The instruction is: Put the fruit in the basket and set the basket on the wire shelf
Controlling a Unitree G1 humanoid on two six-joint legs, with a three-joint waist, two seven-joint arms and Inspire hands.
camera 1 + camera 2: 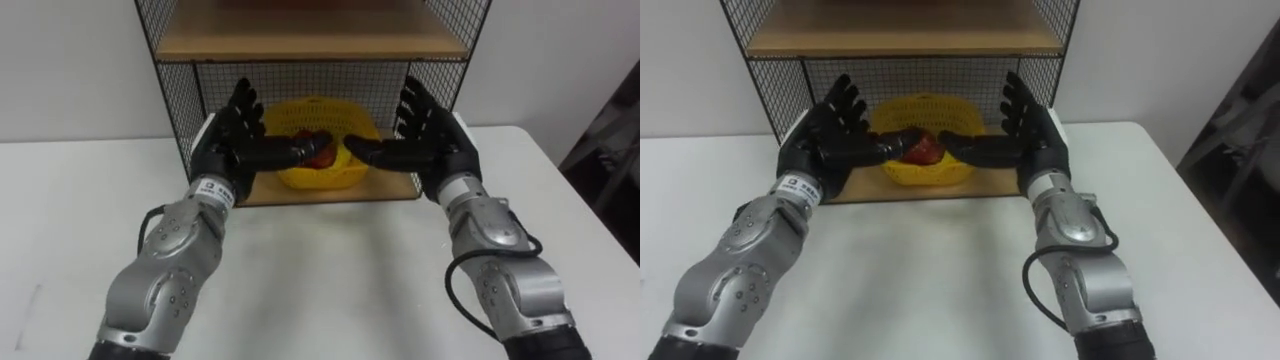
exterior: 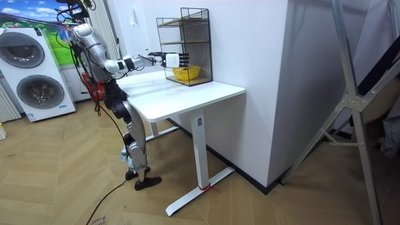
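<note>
At upper centre of the left eye view, shelf (image 1: pixel 300 38) of black wire with wooden boards, standing on white surface (image 1: pixel 330 270) against pale wall (image 1: pixel 70 70). On its lower board, at frame centre, yellow basket (image 1: pixel 320 178), upright, well inside the wire frame. Inside basket, red fruit (image 1: pixel 322 150), showing between the two thumb tips.

Left of basket in frame, left hand (image 1: pixel 228 140): released, fingers straight and pointing up, palm turned inward, thumb stretched rightward across the basket's front. Right of basket in frame, right hand (image 1: pixel 432 140): likewise released, fingers straight and up, palm turned inward, thumb stretched leftward. Thumb tips near each other, apart, in front of the basket. Nothing grasped in either hand. Whether thumbs or palms touch the basket: cannot tell. Forearms reaching up from the lower corners of the frame over the surface.

At upper left of the room view, robot standing on wooden floor (image 2: pixel 62 169) at the surface's end toward the room view's left, upright, both arms stretched out level toward the shelf. Basket there a yellow patch on the shelf's lower level, above and left of frame centre. At far left of frame, two washing machines (image 2: pixel 37 90).
</note>
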